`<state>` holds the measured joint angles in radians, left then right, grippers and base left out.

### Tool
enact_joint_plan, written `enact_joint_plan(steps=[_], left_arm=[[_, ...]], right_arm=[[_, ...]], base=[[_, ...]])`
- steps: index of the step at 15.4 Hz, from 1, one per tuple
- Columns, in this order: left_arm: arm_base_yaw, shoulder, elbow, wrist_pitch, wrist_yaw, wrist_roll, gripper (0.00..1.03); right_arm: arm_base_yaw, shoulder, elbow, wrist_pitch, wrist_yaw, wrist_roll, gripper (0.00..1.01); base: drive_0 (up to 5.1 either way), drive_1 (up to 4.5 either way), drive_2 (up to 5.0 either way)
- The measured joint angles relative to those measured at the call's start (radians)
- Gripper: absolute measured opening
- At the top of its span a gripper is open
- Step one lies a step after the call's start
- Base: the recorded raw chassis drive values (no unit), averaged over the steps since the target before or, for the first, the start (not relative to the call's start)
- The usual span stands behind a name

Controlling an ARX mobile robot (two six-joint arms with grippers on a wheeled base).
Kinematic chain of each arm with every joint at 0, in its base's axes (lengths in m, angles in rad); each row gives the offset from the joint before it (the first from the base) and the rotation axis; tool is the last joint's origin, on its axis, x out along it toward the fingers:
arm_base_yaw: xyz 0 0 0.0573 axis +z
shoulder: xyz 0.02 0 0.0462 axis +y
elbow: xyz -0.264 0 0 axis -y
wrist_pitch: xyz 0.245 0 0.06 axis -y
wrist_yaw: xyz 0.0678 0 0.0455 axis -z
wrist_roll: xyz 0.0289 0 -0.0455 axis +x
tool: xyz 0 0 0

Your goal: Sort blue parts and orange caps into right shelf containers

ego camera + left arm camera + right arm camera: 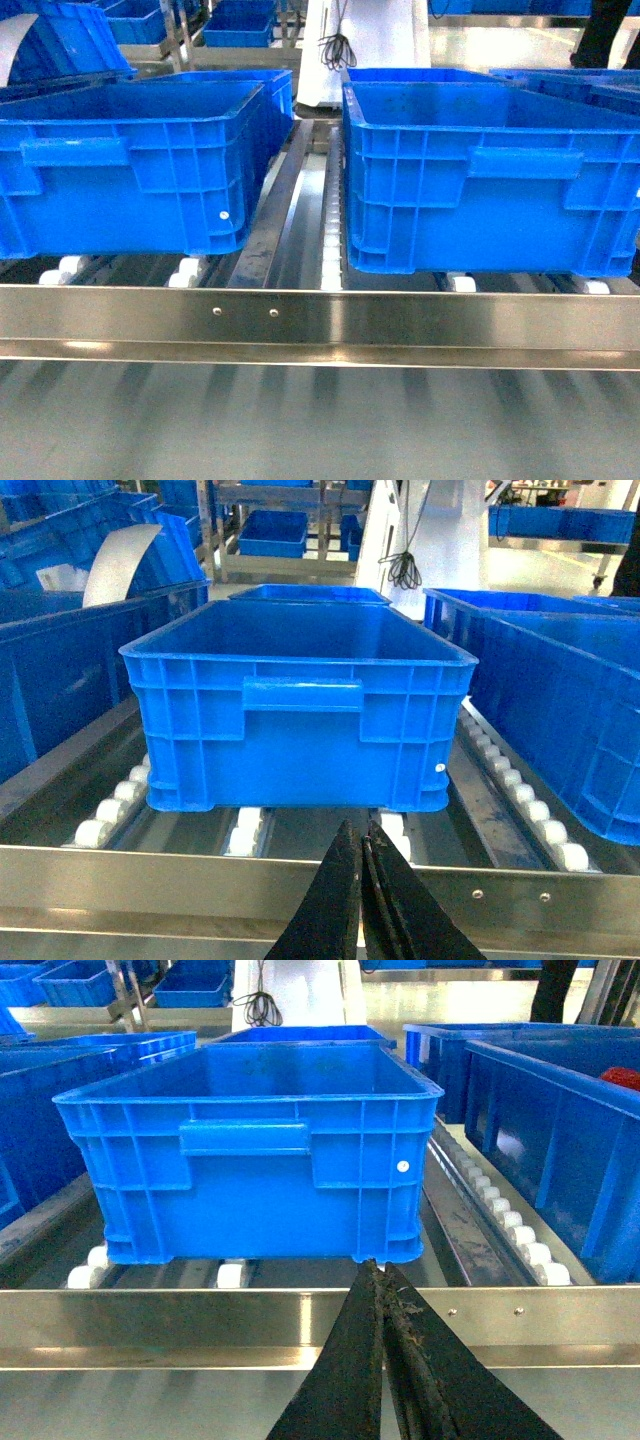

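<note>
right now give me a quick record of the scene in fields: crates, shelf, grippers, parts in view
crates: two large blue crates side by side in the head view, left crate and right crate, more behind
shelf: steel front rail below the crates, white rollers under and between them
left gripper: shut, nothing held, low in front of the rail
right gripper: shut, nothing held, low in front of the rail
small parts: no blue parts visible, a red-orange item in the far right crate in the right wrist view
crate contents: other visible interiors look empty; head view cannot see inside
</note>
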<state>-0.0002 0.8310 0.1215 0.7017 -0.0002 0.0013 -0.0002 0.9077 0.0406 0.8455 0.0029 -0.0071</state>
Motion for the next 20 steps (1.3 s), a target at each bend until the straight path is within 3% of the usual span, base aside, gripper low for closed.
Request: enact_joint_plan(steps=[7, 8, 20], left_arm=[[0.0, -0.207, -0.073, -0.125, 0.0, 0.0, 0.02], [0.0, -0.205, -0.102, -0.075, -0.001, 0.0, 0.02], [0.0, -0.551, -0.106, -0.421, 0.0, 0.0, 0.02]], right_arm=[[0.0, -0.279, -0.029, -0.237, 0.0, 0.0, 0.02], [0.0, -0.313, -0.029, -0.267, 0.0, 0.0, 0.02], [0.0, -0.651, -0.029, -0.587, 0.0, 0.0, 0.02]], base=[[0.0, 0.0, 0.0], [0.0, 0.0, 0.0], [0.0, 0.0, 0.0]])
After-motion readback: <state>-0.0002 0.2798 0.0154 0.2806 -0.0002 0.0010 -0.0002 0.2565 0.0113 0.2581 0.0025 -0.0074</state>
